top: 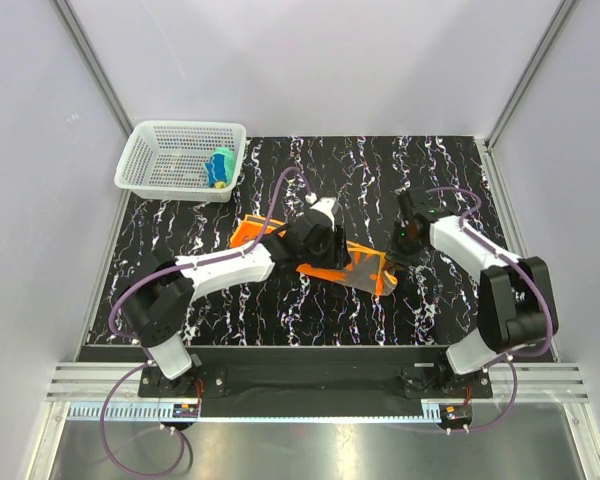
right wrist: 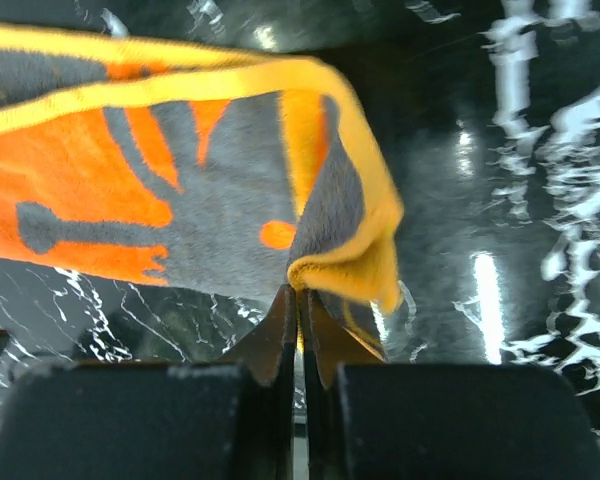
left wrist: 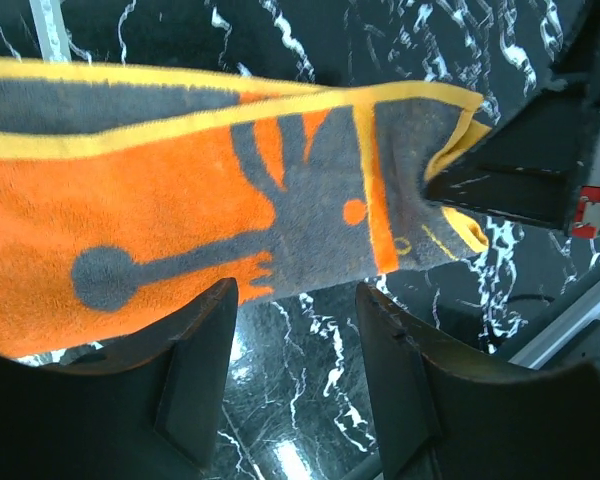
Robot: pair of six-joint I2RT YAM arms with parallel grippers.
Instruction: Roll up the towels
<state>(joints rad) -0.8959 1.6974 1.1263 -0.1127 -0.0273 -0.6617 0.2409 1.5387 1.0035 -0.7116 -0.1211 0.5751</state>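
Black marble-look table inside plain white walls, with a white mesh basket up at ten o'clock holding the mostly blue towel, which looks bundled up and done. The orange towel lies flat mid-table. The left gripper hangs over its middle and the right gripper sits at its three o'clock end. From the left wrist, the jaws are parted roughly halfway with nothing between them, just short of the towel's near edge, and the other arm's pincer bites the corner at three o'clock. From the right wrist, the fingers are squeezed right together on the yellow hem, and the corner is lifted and curled. So I'd say the roll is only just being started. The next move probably calls for turning that pinched end over toward nine o'clock, keeping it tight while the left steadies the cloth.
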